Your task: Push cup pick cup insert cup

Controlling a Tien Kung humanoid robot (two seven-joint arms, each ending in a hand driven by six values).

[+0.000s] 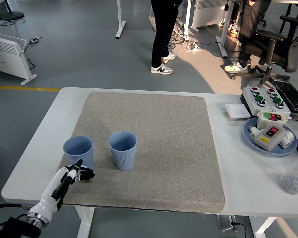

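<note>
- Head view gives us two cups, both pale blue, ribbed down their walls, open at the top and standing upright on the grey mat [154, 148] that covers most of the white table [39, 148].
- We take the mat as our landmark: the left cup [79, 152] stands at the mat's left edge, towards its near corner; the right cup [123, 149] stands just to the right of the first, further in on the mat, with a clear gap between them.
- We see one robot hand, the left hand [74, 173], white-backed with black fingers, over the mat's near left corner just in front of the left cup. Its fingers are half open and grip nothing; whether a fingertip touches the cup's base we cannot tell.
- To the right of the mat we count one blue plate [253, 141] carrying a white control box [269, 131] with coloured buttons, one small white square [237, 111], and one clear bottle [294, 177].
- Beyond the mat's far edge, two persons' legs show on the floor.
</note>
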